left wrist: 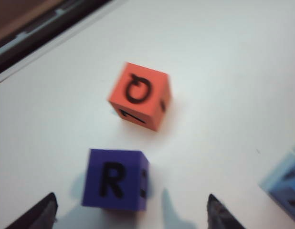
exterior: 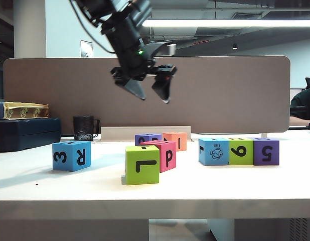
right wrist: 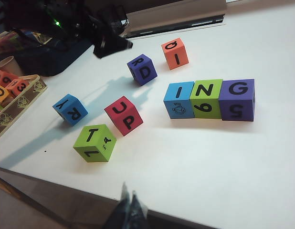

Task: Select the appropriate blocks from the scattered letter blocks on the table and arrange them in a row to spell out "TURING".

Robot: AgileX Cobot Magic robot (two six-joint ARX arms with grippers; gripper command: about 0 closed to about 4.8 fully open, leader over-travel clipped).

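Three blocks already sit touching in a row on the table (exterior: 275, 188): blue (exterior: 213, 151), green (exterior: 241, 150) and purple (exterior: 266, 150). From the outside camera, the left gripper (exterior: 154, 91) hangs high over the purple R block (exterior: 148, 138), pointing down, jaws wide and empty. From the left wrist camera, the purple R block (left wrist: 116, 179) sits between the fingertips (left wrist: 41, 213), with the orange block (left wrist: 140, 95) near it; a crooked drop could bump that one. From the right wrist camera, the right gripper (right wrist: 129, 202) waits well apart from the purple R block (right wrist: 142, 69), its fingers together.
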